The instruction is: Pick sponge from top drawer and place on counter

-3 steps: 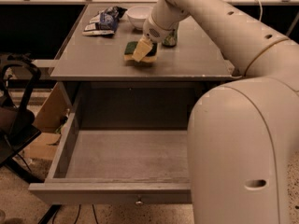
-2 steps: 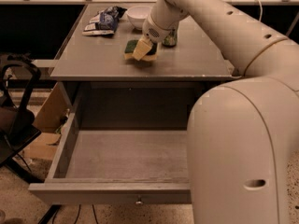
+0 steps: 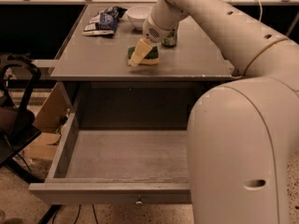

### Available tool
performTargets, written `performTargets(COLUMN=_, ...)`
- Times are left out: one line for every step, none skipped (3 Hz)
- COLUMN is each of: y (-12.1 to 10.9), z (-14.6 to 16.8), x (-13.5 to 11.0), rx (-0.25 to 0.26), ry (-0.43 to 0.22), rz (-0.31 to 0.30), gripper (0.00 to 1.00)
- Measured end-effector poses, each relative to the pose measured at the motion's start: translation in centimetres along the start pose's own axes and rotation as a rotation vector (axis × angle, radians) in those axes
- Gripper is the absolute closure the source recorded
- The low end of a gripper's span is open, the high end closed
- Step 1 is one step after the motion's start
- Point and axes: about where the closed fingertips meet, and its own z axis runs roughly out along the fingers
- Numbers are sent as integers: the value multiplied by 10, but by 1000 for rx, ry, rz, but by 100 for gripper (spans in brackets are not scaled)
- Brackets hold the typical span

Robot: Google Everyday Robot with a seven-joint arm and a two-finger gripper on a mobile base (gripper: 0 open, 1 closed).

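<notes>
The sponge (image 3: 150, 55), dark green on top and yellow beneath, lies flat on the grey counter (image 3: 103, 55) near its middle. My gripper (image 3: 138, 59) reaches down from the right and is open at the sponge's left end, with one cream finger (image 3: 140, 50) in front of it. The top drawer (image 3: 112, 190) is pulled fully open below the counter. Its grey floor is bare and a small metal knob (image 3: 138, 201) sits on its front.
A white bowl (image 3: 138, 14) and a blue-and-white snack packet (image 3: 103, 22) are at the counter's back. A dark jar (image 3: 169, 38) stands right behind my wrist. My arm's large white body (image 3: 243, 148) fills the right. A black chair (image 3: 14, 106) and a cardboard box (image 3: 44, 129) are at left.
My gripper has lowered the sponge from a tilted hold just above the counter. The sponge now rests flat on the surface.
</notes>
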Motion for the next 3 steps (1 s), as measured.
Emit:
performTargets(y=0, z=1, x=0, rx=-2, ry=-1, rz=0, gripper=0)
performTargets(y=3, z=-20, x=-16, rx=-9, ry=-19, rz=-53, gripper=0)
performTargets(y=-1, z=-77, x=-25, rx=13, ry=-55, rz=-98, gripper=0)
